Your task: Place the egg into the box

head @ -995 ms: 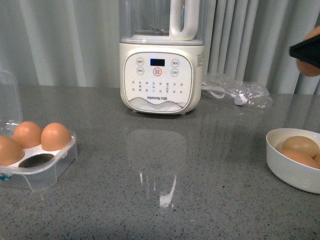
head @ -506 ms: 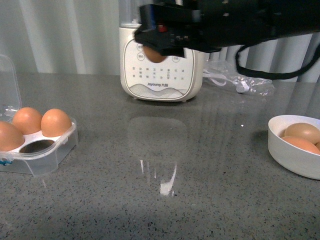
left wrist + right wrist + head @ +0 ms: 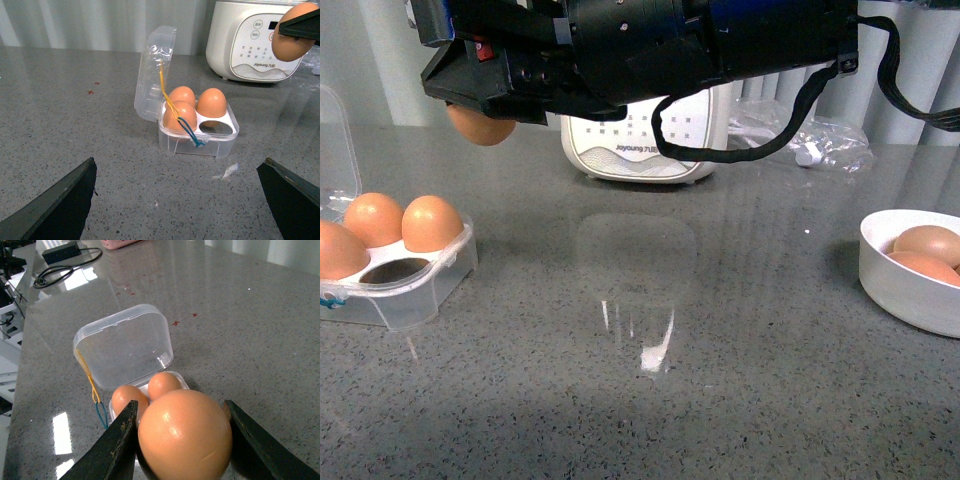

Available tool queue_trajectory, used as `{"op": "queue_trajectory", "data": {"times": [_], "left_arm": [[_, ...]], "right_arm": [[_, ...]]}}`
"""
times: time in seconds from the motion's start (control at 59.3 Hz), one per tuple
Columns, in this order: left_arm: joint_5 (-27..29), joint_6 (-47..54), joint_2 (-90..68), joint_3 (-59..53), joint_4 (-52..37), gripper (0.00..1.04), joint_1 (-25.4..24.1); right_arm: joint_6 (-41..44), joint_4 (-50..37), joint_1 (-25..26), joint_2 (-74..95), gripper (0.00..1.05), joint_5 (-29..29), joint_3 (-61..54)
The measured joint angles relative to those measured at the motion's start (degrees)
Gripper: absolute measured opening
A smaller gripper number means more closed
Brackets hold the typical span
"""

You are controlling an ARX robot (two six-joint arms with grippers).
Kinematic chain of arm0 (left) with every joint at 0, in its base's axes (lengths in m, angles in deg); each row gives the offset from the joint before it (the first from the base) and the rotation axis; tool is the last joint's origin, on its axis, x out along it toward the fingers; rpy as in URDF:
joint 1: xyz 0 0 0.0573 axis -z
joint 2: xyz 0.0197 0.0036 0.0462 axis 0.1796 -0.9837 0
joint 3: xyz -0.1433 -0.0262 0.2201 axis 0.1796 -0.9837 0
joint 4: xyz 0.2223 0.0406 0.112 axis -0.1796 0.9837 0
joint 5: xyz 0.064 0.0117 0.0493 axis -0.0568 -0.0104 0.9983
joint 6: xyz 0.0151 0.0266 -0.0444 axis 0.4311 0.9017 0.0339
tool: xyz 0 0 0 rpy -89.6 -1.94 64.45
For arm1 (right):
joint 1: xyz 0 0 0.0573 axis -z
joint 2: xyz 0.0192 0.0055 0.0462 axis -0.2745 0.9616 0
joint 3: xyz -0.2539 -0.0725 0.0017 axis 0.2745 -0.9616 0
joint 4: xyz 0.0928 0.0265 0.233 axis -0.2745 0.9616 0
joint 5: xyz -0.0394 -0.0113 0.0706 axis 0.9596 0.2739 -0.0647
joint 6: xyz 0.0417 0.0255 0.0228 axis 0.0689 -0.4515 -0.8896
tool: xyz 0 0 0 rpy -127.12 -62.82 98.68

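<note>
Since the arm has swung leftward, the right gripper (image 3: 483, 108) no longer hangs in front of the Joyoung appliance (image 3: 642, 150) as it did half a second ago; it is now off the machine's left side, above the grey counter (image 3: 720, 380), and a full second ago only its tip showed at the far right edge over the white bowl (image 3: 902, 288). Its jaws are clenched on the egg (image 3: 478, 128), which is carried in the air, pressed between the two dark fingers (image 3: 111, 447) in the right wrist view. The egg hangs to the right of the box (image 3: 408, 292). From the front it looks short of the box rather than over it, though depth is hard to judge there. The box sits at the near left with its clear lid (image 3: 152, 70) standing up, three eggs (image 3: 186, 100) in its cups and one empty cup (image 3: 221, 128) at the near right corner; it has not shifted. The bowl at the right holds more eggs as before. A crumpled plastic bag (image 3: 810, 140) lies at the far right behind the arm's black cable (image 3: 760, 150). The left gripper (image 3: 177, 167) is low over the counter facing the box, its jaws released and spread wide with nothing between them.
</note>
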Motion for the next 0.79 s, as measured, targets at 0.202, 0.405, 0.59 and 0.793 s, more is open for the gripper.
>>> {"op": "queue_trajectory", "data": {"times": [0.202,0.405,0.59,0.793], "left_arm": [[-0.02,0.00,0.00,0.00,0.00,0.98,0.00],[0.00,0.00,0.00,0.00,0.00,0.98,0.00],[-0.02,0.00,0.00,0.00,0.00,0.98,0.00],[0.00,0.00,0.00,0.00,0.00,0.98,0.00]], "right_arm": [[2.10,0.63,-0.66,0.28,0.43,-2.16,0.00],[3.87,1.42,-1.88,3.21,0.43,-2.47,0.31],[4.90,3.06,-3.04,6.64,0.43,-1.79,3.69],[4.98,4.39,-4.55,9.27,0.43,-1.66,8.11]]}}
